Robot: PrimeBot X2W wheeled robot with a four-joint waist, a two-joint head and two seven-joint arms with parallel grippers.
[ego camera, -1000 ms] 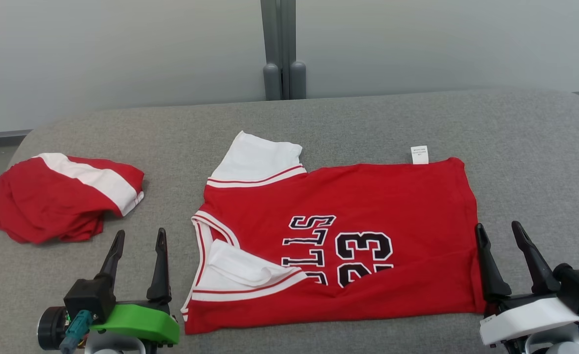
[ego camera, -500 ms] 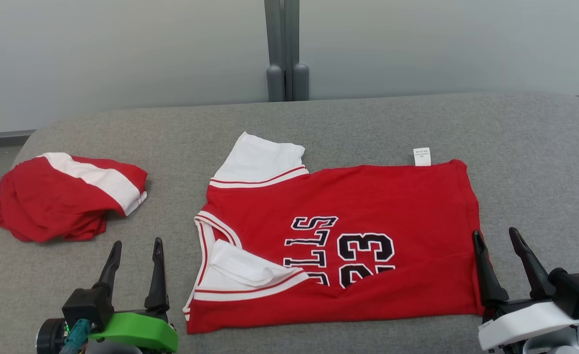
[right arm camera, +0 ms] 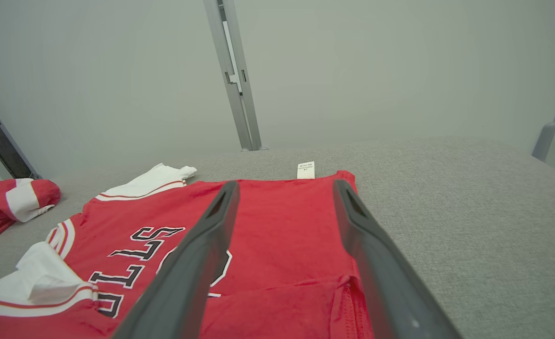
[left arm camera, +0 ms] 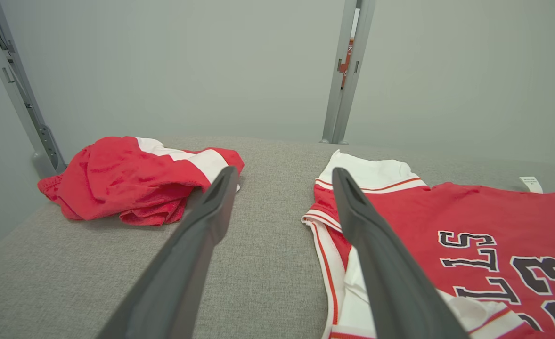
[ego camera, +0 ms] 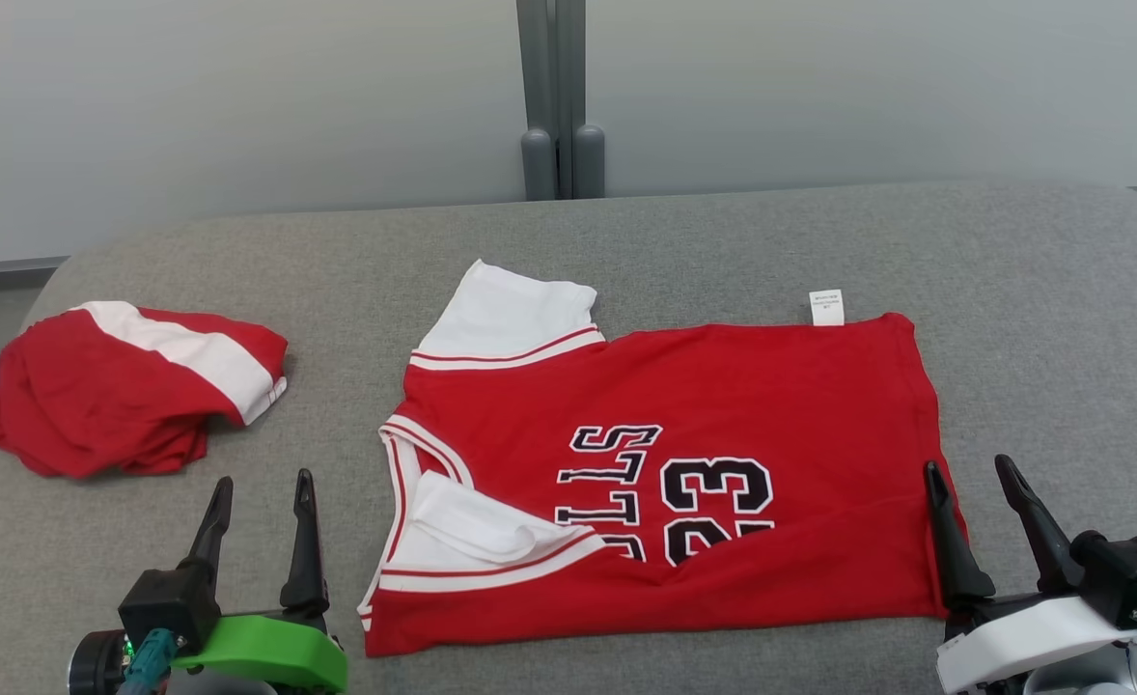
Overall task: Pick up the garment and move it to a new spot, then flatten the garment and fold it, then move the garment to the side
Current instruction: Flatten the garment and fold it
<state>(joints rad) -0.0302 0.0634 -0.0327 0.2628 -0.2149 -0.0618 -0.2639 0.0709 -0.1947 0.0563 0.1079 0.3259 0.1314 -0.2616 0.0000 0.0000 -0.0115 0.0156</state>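
Two grippers, fingers spread, flank a red jersey (ego camera: pixel 723 386) laid on a grey padded surface (ego camera: pixel 626 232). Well to the outer side of the left gripper (ego camera: pixel 264 478), beyond its fingertips, lies a crumpled red-and-white garment (ego camera: pixel 124 386), well apart from the jersey. The left gripper hangs over bare grey cloth, its two dark fingers held wide and holding nothing. It stands between the crumpled garment and the jersey's neck end, near the latter but not touching it. Just to its inner side are the white-trimmed collar and one white sleeve folded onto the chest. A second white sleeve (ego camera: pixel 511 309) lies flat ahead of and inward from its fingertips.

The jersey lies sideways, neck toward the left gripper and hem toward the right gripper (ego camera: pixel 967 463). Black lettering and the number 23 run across its front, and the edge nearest the grippers is folded over, cutting the digits off. A white label (ego camera: pixel 826 307) sticks out from the far edge, ahead of the right gripper.

The right gripper's fingers are likewise spread wide and empty. The inner finger shows over the red hem, the outer one over bare grey surface beside it. Whether either touches the cloth cannot be told. A grey post (ego camera: pixel 559 97) rises against the pale wall (ego camera: pixel 240 116) behind.
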